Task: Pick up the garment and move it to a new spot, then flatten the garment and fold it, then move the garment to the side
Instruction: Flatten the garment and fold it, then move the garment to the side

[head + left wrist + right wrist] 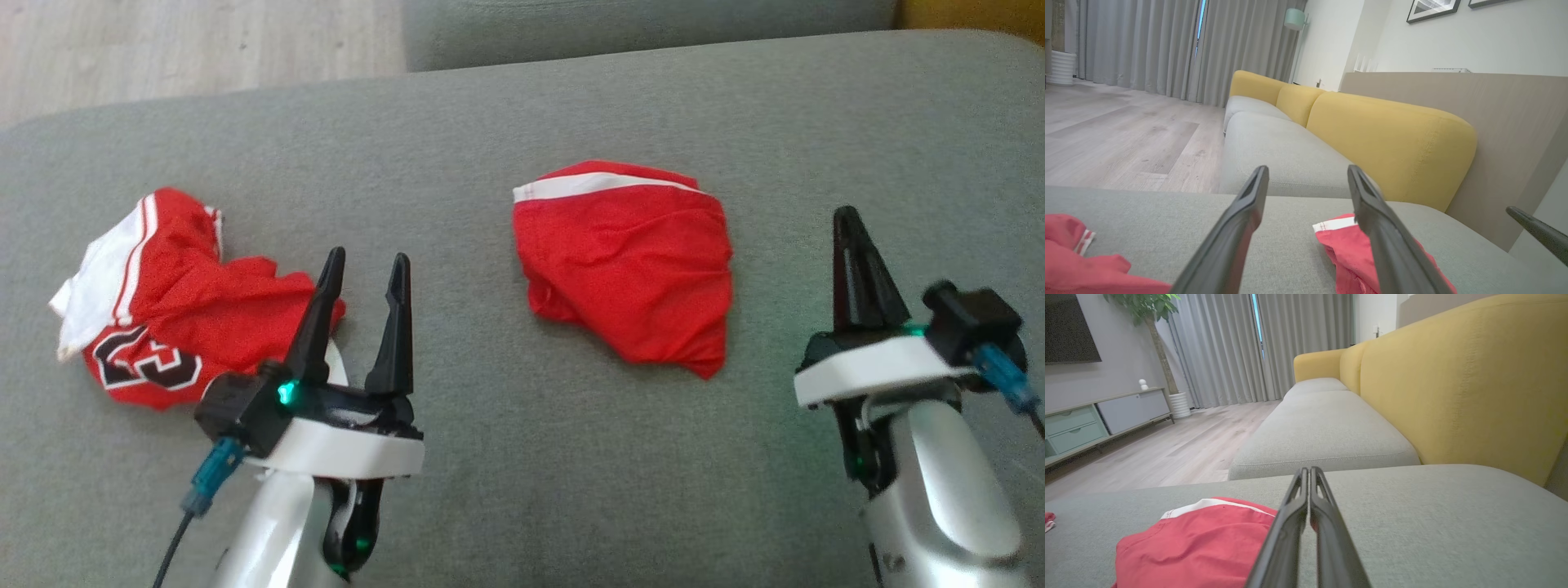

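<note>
A folded red garment with a white band lies in the middle of the grey sofa seat; it also appears as a red garment in both wrist views. A crumpled red jersey with white trim and a dark number lies at the left. My left gripper hovers open beside the jersey's right edge, holding nothing. My right gripper stands shut and empty, to the right of the folded garment and apart from it.
The yellow sofa backrest runs along the far side, with a second grey seat cushion beyond this one. Wooden floor lies past the cushion's edge. Bare grey seat stretches in front of both garments.
</note>
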Controlling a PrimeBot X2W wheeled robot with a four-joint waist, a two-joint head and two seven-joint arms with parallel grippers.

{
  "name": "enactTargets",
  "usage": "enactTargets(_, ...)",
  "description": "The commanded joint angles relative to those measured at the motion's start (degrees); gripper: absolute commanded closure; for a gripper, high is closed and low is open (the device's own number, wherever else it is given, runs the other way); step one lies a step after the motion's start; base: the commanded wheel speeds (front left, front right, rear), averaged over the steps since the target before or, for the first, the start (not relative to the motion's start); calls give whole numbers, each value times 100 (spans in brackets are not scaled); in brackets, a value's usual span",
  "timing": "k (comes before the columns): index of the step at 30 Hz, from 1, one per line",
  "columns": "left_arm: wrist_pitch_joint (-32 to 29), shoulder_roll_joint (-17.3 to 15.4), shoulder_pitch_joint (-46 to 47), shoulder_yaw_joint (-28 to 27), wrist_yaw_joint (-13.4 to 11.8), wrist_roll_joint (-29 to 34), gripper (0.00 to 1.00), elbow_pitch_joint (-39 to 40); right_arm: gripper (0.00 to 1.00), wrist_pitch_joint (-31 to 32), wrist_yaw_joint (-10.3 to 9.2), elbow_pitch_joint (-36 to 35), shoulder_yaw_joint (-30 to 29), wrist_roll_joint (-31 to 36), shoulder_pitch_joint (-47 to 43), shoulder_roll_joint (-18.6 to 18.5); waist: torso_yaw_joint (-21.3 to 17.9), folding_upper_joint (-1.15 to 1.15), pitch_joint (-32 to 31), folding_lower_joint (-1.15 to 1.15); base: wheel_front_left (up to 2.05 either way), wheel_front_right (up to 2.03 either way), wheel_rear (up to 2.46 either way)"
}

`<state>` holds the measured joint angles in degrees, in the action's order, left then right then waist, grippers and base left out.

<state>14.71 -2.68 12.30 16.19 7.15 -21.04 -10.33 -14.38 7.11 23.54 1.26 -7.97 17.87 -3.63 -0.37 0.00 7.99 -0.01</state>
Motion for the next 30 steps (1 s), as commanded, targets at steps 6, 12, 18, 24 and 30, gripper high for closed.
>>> enactTargets(6, 29, -20, -103, -322, 29, 204, 0, 114, 0, -62, 37, -700, 44, -115, -540, 74, -221, 0, -139, 1, 0, 0, 0)
enactTargets(12, 29, -20, -205, -376, 31, 231, 0, 97, 0, -62, 37, -861, 49, -119, -723, 75, -249, 0, -180, 1, 0, 0, 0)
enactTargets(18, 29, -20, -187, -372, 33, 221, 0, 120, 0, -62, 37, -832, 61, -32, -720, 75, -185, 0, -171, 1, 0, 0, 0)
enactTargets(24, 29, -20, -80, -265, 33, 220, 0, 164, 0, -50, 37, -424, 81, -10, -467, 75, -21, 0, 28, 1, 0, 0, 0)
enactTargets(30, 29, -20, 81, -122, 33, 179, 0, 154, 0, 431, 37, 311, 196, -432, 140, 75, 285, 0, 325, 1, 0, 0, 0)
